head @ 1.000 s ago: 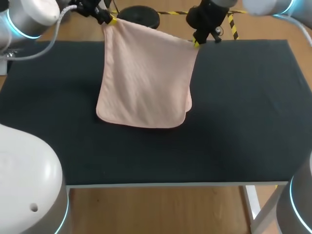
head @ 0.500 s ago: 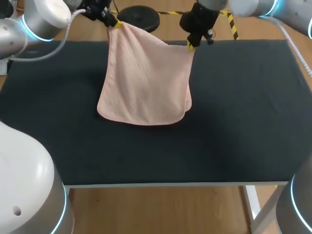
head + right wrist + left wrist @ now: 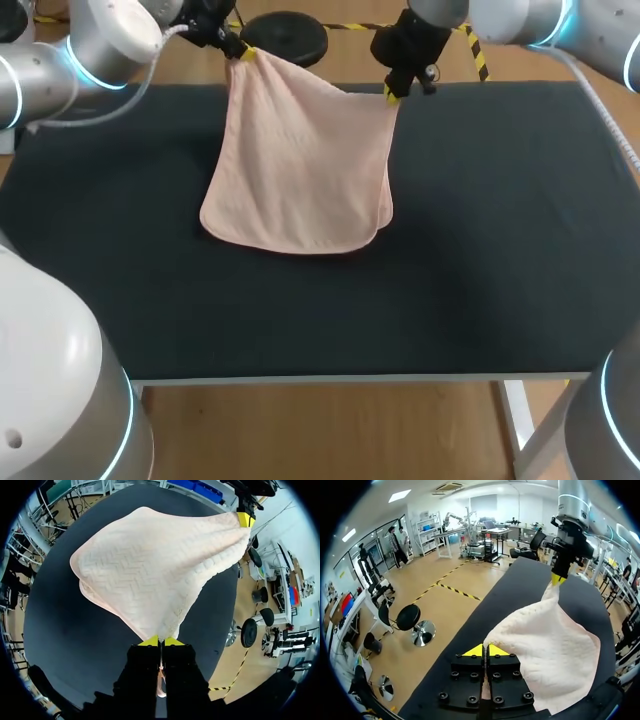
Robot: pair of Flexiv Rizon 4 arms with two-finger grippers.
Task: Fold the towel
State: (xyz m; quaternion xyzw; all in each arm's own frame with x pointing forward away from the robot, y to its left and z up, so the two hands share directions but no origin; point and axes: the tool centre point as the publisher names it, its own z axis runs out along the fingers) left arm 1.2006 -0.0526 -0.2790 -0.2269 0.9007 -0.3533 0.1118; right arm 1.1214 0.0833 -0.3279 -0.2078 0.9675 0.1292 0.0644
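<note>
Towel (image 3: pixel 300 170), pale pink, is held up over the far part of the black table (image 3: pixel 500 250) by its two upper corners. One corner is clamped between the closed yellow tips of the left gripper (image 3: pixel 243 52), the other between those of the right gripper (image 3: pixel 392 92). The cloth hangs below and between the two pairs of fingers, and a doubled edge is seen at the lower corner beneath the right fingers. Whether the lower hem touches the table cannot be told. The step in hand is judged to be laying the hanging cloth down for a fold. For this, the upper edge is best kept taut between the fingers and both grips brought down together and level. Once down, the hem should stay down, so that the layers are not skewed. Neither grasp should be released until the cloth lies flat under the fingers.
</note>
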